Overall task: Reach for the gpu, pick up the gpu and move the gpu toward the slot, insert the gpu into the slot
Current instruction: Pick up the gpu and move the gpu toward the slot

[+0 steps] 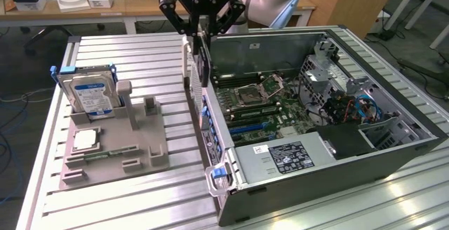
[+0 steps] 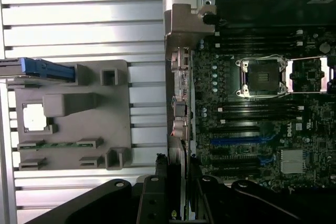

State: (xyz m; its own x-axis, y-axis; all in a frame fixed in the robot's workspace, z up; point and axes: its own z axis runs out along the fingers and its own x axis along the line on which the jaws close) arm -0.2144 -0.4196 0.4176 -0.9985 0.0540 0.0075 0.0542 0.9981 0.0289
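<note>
The gpu (image 1: 202, 64) hangs upright as a thin dark card with a pale end bracket, my gripper (image 1: 201, 34) shut on its top edge. It hovers over the rear wall of the open computer case (image 1: 393, 151), at the edge of the motherboard (image 1: 281, 109). The blue expansion slots (image 1: 249, 127) lie below and further along the board. In the wrist view the gpu (image 2: 177, 156) appears edge-on between the black fingers (image 2: 157, 192) of the gripper (image 2: 177, 192), lined up along the case's rear wall, with the blue slots (image 2: 241, 141) off to its side.
A grey fixture block (image 1: 151, 151) sits on the ribbed metal table at the exterior view's left, carrying a blue-labelled hard drive (image 1: 90, 94), a processor chip (image 1: 85, 139) and a green memory stick (image 1: 105, 153). A power supply (image 1: 295, 156) fills the case's near corner.
</note>
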